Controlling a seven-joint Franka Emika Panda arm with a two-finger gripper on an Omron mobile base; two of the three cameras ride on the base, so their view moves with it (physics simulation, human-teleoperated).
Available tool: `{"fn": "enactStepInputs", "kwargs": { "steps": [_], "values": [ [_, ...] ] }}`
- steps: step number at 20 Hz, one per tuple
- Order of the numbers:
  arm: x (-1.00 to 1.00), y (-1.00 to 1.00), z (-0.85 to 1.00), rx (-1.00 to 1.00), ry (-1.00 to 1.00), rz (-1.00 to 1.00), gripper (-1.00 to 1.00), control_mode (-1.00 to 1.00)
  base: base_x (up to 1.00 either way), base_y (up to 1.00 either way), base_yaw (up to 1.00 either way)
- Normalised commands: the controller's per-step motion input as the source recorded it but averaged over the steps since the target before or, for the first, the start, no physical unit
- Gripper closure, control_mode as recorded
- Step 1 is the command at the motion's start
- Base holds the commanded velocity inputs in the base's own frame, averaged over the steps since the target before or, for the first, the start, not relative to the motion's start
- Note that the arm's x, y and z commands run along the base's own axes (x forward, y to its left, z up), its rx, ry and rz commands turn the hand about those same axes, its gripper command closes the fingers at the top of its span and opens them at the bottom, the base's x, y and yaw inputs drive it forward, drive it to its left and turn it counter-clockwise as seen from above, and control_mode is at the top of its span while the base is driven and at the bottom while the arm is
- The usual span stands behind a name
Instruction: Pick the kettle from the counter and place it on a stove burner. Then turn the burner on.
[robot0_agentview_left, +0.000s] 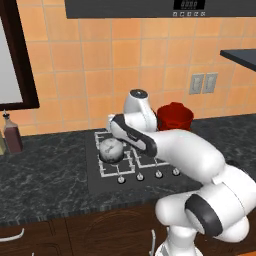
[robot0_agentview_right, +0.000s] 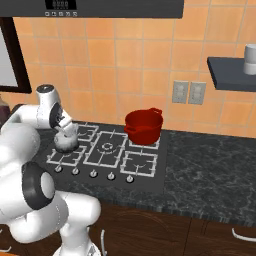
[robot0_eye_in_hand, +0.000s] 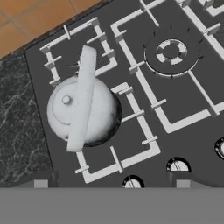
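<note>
Kettle (robot0_eye_in_hand: 83, 109) placement is looking finished, so the gripper (robot0_agentview_right: 64, 125) is hanging just above it, over the left side of the cooktop (robot0_agentview_left: 150, 175). I cannot tell whether its fingers are spread or pressed together: in the base views the hand is hiding them, and in the hand view only faint tips are showing at the bottom edge, set wide apart and holding nothing. The kettle's thin arched handle (robot0_eye_in_hand: 82, 98) is running across its rounded top, free of any grip.

Working outward, the kettle is sitting on the stove burner (robot0_eye_in_hand: 109, 131) at the near left of the cooktop, its pale wire grate showing around and under the body. Whether it is sitting squarely in the middle of that grate I am not able to say; it seems to be leaning toward the grate's far-left part. Along the near edge, the row of knobs (robot0_agentview_right: 93, 173) is waiting, and none is being touched. I judge that picking and placing are done and that turning the burner on is what is left.

The arm is reaching forward and low from the base, elbow bent, wrist turned so the hand is pointing down at the cooktop. Farther right, a red pot (robot0_agentview_right: 144, 126) is standing on a far burner, well apart from the kettle, and the dark counter (robot0_agentview_right: 210, 165) is stretching away on both sides.
</note>
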Motion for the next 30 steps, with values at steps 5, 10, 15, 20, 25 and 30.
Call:
{"fn": "enactStepInputs", "kwargs": {
  "steps": [5, 10, 15, 20, 25, 30],
  "values": [
    [-1.0, 0.03, -0.49, -0.12, 0.04, 0.32, -1.0, -1.0, 0.0, 0.0, 0.0],
    [-0.46, 0.5, -0.39, -0.14, 0.01, 0.2, -1.0, -1.0, 0.0, 0.0, 0.0],
    [0.01, 0.01, -0.54, -0.15, 0.0, 0.01, -1.0, -1.0, 0.0, 0.0, 0.0],
    [0.19, 0.04, -0.26, -0.01, 0.01, 0.01, -1.0, -1.0, 0.0, 0.0, 0.0],
    [0.25, 0.02, -0.05, 0.0, 0.0, 0.0, -1.0, -1.0, 0.0, 0.0, 0.0],
    [0.17, 0.13, -0.14, 0.0, 0.01, 0.0, -1.0, -1.0, 0.0, 0.0, 0.0]
  ]
}}
